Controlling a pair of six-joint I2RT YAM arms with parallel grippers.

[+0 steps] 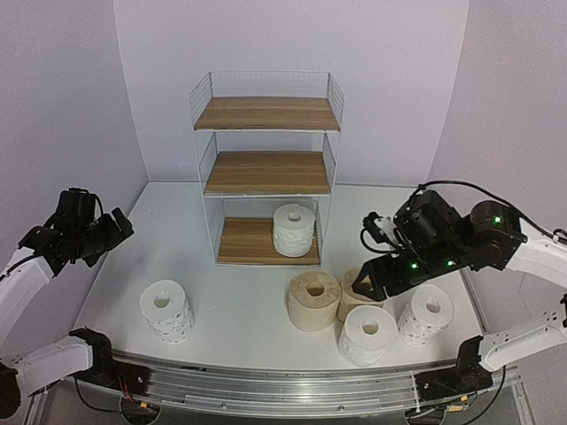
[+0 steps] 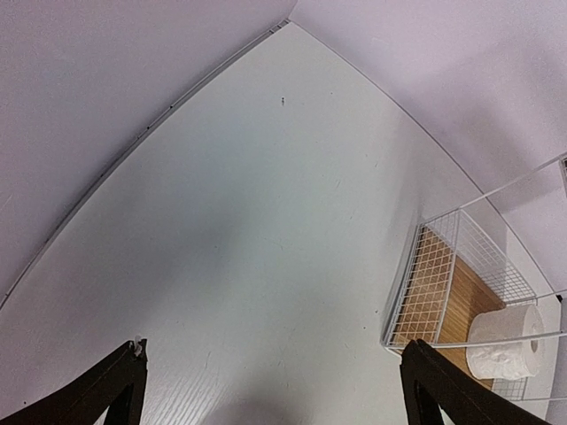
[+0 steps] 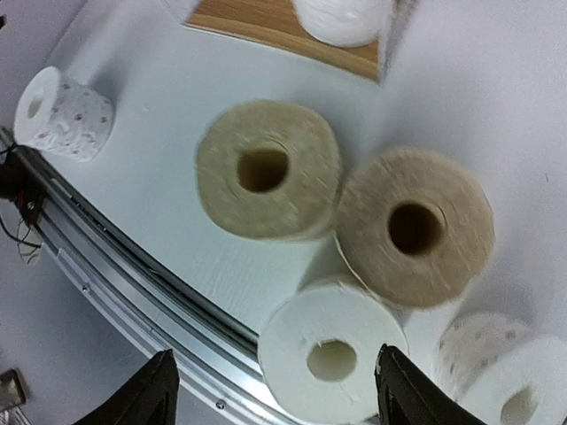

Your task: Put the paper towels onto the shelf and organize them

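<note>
Nearest the bases, an aluminium rail [image 1: 292, 390] runs along the edge of the table [image 1: 239, 283]. Just beyond it on the right stand a plain white roll [image 3: 292, 341] and a dotted roll [image 1: 418, 329], close together. Behind them are the left beige roll [image 3: 221, 186] and the right beige roll [image 3: 443, 248], the latter apparently touching the plain white roll. The right gripper [image 3: 275, 359] hovers above this cluster, fingers spread wide and holding nothing. On the left a second dotted roll [image 1: 173, 323] stands alone, well apart from the rest. The left gripper [image 2: 276, 350] is raised over bare table at the far left, likewise spread and empty. At the back stands the shelf [image 1: 266, 173], with one white roll [image 1: 294, 235] on its bottom board, toward the right; the middle and top boards carry nothing. Every roll stands on end, with its long axis vertical and its core opening facing up. Judgement: one of six is shelved and five are outstanding, so the step in hand is the approach to the next pick on the right. That pick calls for a straight descent onto one roll. One finger should probably go into the core and the other outside the wall, since the neighbours leave little room. The roll must then be lifted clear before transfer to the shelf's open front.
</note>
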